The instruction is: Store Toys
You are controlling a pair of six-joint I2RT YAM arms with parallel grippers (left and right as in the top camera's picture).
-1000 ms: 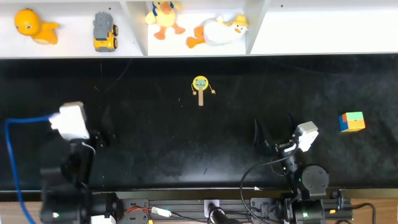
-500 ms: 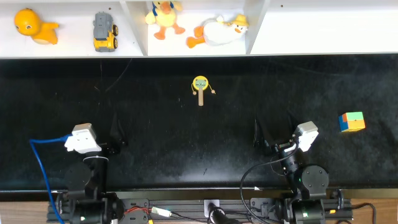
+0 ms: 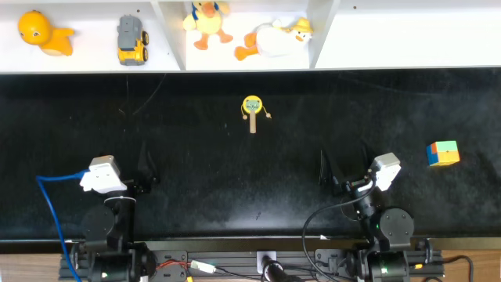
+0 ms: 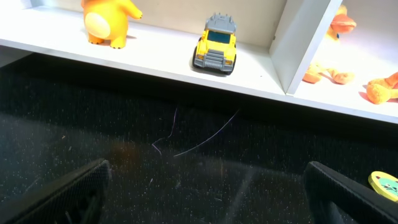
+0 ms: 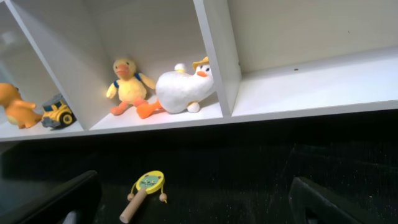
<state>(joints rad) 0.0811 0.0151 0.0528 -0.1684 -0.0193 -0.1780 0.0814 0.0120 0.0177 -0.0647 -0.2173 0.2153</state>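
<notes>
1. Resting with jaws apart, the left gripper [image 3: 141,174] could nudge the rattle [image 3: 251,110], at its 2 o'clock, askew.
2. Right gripper [image 3: 343,168], also spread, may knock the cube [image 3: 442,153], at its 3 o'clock, off the table [image 3: 235,196].

In the left wrist view the picture's edge cuts the rattle drum [image 4: 385,185] just beside one of the left arm's fingers [image 4: 339,193]. Far beyond them, the orange duck [image 4: 107,22] loses its head and the plush duck [image 4: 342,22] most of its body. Beyond the right arm's fingers [image 5: 56,208], the orange duck shows only partly at the edge.
</notes>
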